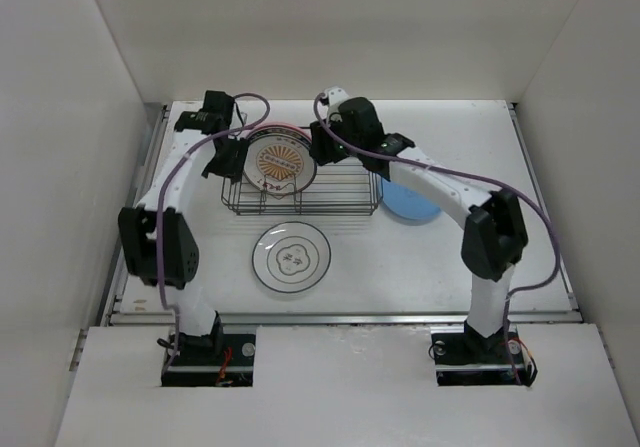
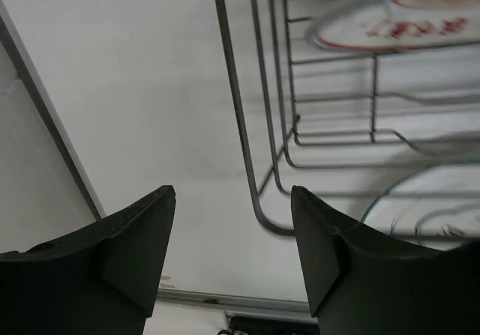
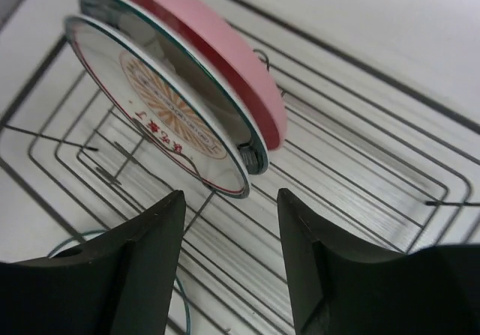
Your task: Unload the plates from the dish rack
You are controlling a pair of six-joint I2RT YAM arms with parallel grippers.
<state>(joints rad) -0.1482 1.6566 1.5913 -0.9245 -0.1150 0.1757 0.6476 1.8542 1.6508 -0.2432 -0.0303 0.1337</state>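
On the white desk (image 1: 480, 137), the dish rack (image 1: 340, 192) sits between the two arms. Plates stand on edge at its left end. The right wrist view shows the sunburst plate (image 3: 165, 103) in front and the pink plate (image 3: 225, 50) behind. Between them is the thin rim of a teal-edged plate (image 3: 97, 7), pressed close.

Two more plates lie flat on the desk outside the rack. The white plate with the teal rim (image 1: 291, 257) is just in front of it, and the blue plate (image 1: 412, 207) is against its right end.

The right end effector (image 3: 230, 196) hangs over the rack beside the standing plates, its jaws apart with nothing between them. The left end effector (image 2: 232, 196) is outside the rack's left end, near a rounded corner of the wire. It too is spread and empty.
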